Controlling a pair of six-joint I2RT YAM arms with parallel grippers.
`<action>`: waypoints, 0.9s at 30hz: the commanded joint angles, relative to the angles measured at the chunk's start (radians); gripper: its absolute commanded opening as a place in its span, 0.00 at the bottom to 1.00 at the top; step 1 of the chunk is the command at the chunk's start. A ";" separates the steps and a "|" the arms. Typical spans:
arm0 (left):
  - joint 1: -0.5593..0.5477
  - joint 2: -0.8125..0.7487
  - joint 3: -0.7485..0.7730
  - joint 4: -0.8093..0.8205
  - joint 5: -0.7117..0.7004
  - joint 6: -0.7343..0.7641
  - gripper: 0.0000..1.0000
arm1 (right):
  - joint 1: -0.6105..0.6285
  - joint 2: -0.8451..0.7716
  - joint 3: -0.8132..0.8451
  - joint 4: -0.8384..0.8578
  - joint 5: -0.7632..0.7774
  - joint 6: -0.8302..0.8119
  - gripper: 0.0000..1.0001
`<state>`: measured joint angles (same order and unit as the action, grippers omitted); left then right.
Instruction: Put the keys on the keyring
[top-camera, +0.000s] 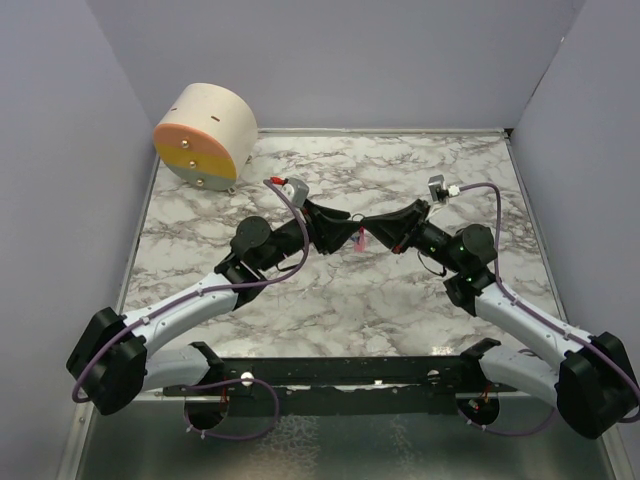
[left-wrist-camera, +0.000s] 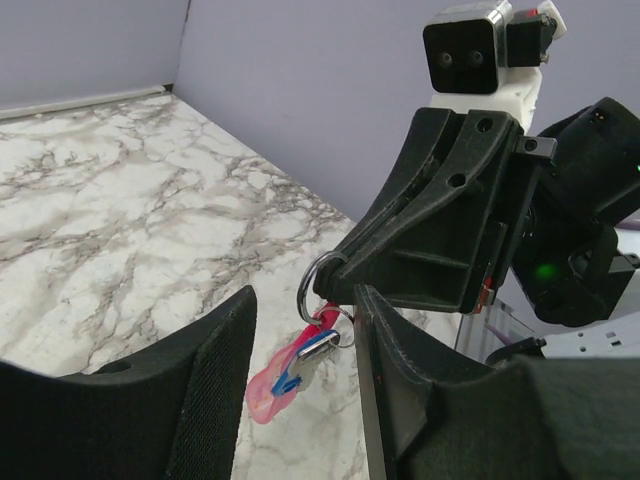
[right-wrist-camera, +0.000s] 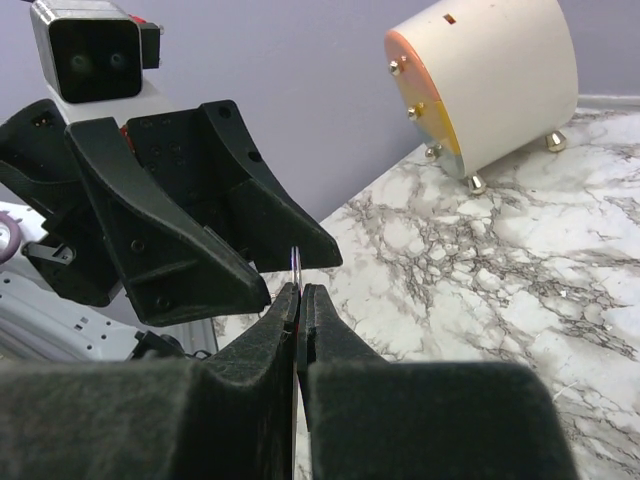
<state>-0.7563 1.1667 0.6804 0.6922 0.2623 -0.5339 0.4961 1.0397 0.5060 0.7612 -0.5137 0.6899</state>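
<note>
The left gripper (top-camera: 350, 232) and right gripper (top-camera: 374, 236) meet nose to nose over the desk (top-camera: 420, 180), each blocking the other's way forward. A round drum (top-camera: 205, 135) fills the far left corner. Elsewhere the marble lies open up to the walls (top-camera: 60, 150).

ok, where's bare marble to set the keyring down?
Crowded mid-table: the left end effector and right end effector meet around the pink key. Free marble: the patch between them and the black base rail; the far-right corner; the far strip right of the cream-and-orange drum.
</note>
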 joint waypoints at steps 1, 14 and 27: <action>0.007 0.023 0.036 0.050 0.079 -0.032 0.45 | -0.001 0.005 0.037 0.057 -0.034 0.022 0.01; 0.008 0.017 0.029 0.087 0.099 -0.051 0.24 | -0.002 0.020 0.037 0.069 -0.031 0.033 0.01; 0.008 -0.006 0.012 0.106 0.105 -0.058 0.35 | -0.004 0.029 0.034 0.074 -0.035 0.036 0.01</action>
<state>-0.7479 1.1912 0.6907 0.7433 0.3328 -0.5846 0.4953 1.0584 0.5068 0.8093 -0.5255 0.7216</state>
